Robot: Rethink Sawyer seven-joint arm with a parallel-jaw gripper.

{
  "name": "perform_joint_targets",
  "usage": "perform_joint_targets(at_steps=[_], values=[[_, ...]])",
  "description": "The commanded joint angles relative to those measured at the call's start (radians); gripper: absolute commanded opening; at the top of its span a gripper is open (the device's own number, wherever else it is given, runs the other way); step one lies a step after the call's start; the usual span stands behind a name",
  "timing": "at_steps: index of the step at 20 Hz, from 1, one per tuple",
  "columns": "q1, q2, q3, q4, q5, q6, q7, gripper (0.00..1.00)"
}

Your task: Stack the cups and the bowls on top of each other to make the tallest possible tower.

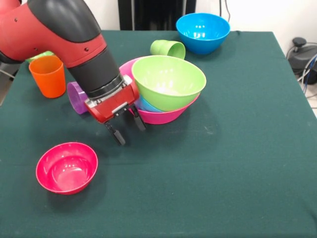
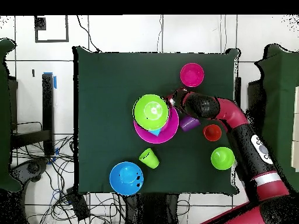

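The tower is a large pink bowl [image 1: 166, 116] holding a light blue piece [image 1: 145, 104], with a medium green bowl [image 1: 168, 82] resting tilted on top. My gripper [image 1: 132, 135] is open and empty, low over the cloth just left of the pink bowl. A purple cup [image 1: 76, 98] lies on its side behind the gripper, partly hidden by the arm. An orange cup [image 1: 48, 75] stands upright at the left. A light green cup [image 1: 168, 48] lies on its side behind the tower. In the overhead view the gripper [image 2: 171, 98] is beside the green bowl [image 2: 150, 111].
A small red-pink bowl [image 1: 67, 167] sits at the front left. A medium blue bowl [image 1: 203, 32] stands at the far edge, right of centre. A small green bowl [image 2: 222, 158] sits near the robot's base, mostly hidden by the arm in the front view. Dark green cloth [image 1: 237, 163] covers the table.
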Motion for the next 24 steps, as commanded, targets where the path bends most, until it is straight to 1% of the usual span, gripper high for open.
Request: perform_joint_targets(at_steps=[1, 6, 8, 10, 12, 14, 17, 21, 23, 24], values=[[0.036, -0.084, -0.08, 0.015, -0.01, 0.15, -0.119, 1.0], [0.031, -0.118, -0.073, -0.068, 0.026, 0.312, -0.212, 1.0], [0.022, -0.113, -0.065, -0.087, 0.029, 0.339, -0.239, 1.0], [0.014, -0.102, -0.055, -0.101, 0.02, 0.343, -0.269, 1.0], [-0.001, -0.093, -0.032, -0.11, -0.011, 0.307, -0.328, 1.0], [-0.01, -0.091, -0.008, -0.115, -0.069, 0.256, -0.412, 1.0], [-0.025, -0.094, -0.004, -0.107, -0.118, 0.191, -0.432, 1.0], [-0.031, -0.077, 0.001, -0.132, -0.111, 0.208, -0.435, 1.0], [-0.033, -0.064, 0.013, -0.158, -0.111, 0.209, -0.457, 1.0], [-0.028, -0.052, 0.012, -0.185, -0.107, 0.224, -0.466, 1.0]])
